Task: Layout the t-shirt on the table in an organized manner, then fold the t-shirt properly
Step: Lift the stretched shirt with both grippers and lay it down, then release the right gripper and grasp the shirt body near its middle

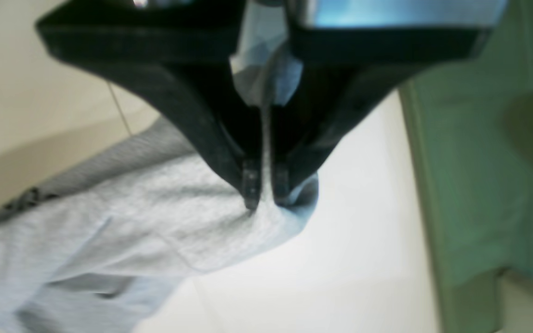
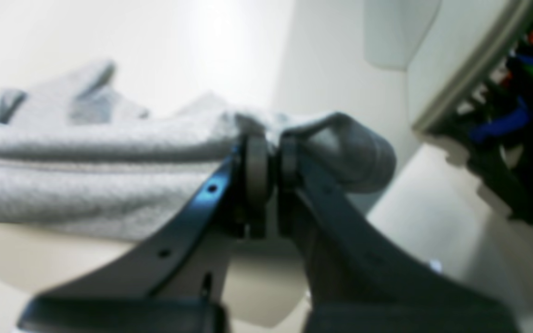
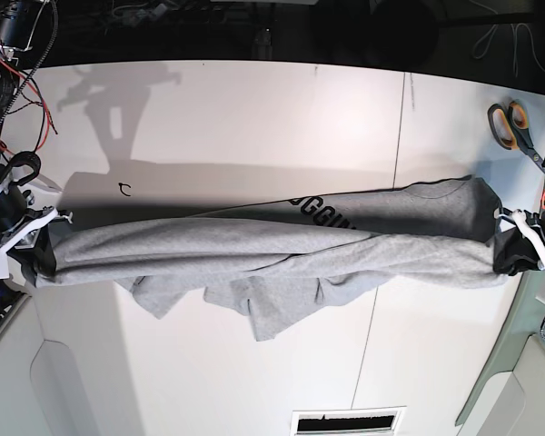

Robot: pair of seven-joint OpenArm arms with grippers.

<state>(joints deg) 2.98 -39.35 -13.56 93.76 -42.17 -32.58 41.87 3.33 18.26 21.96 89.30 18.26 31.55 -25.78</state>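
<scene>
The t-shirt (image 3: 282, 259) is stretched in a long, bunched band across the table (image 3: 254, 118), held up at both ends by the two arms. In the base view its right end is pinched by the left gripper (image 3: 509, 243) and its left end by the right gripper (image 3: 38, 250), which sits at the table's left edge. Loose grey folds are seen hanging from the middle of the band and lying on the white surface below it. Part of the black lettering (image 3: 320, 213) is visible on the upper side, partly hidden by a fold. In the left wrist view the left gripper (image 1: 265, 190) is shown closed on a fold of grey cloth, with a ridge of fabric squeezed between the two dark fingers and more fabric bunched above the tips. In the right wrist view the right gripper (image 2: 269, 171) is likewise clamped on a rolled edge of the shirt, whose cloth bulges to the right of the round pads (image 2: 256, 169). A pair of orange-handled scissors (image 3: 513, 123) is lying near the table's far right corner, well apart from the shirt. A grey-green panel (image 1: 484, 152) is seen beside the table edge.
</scene>
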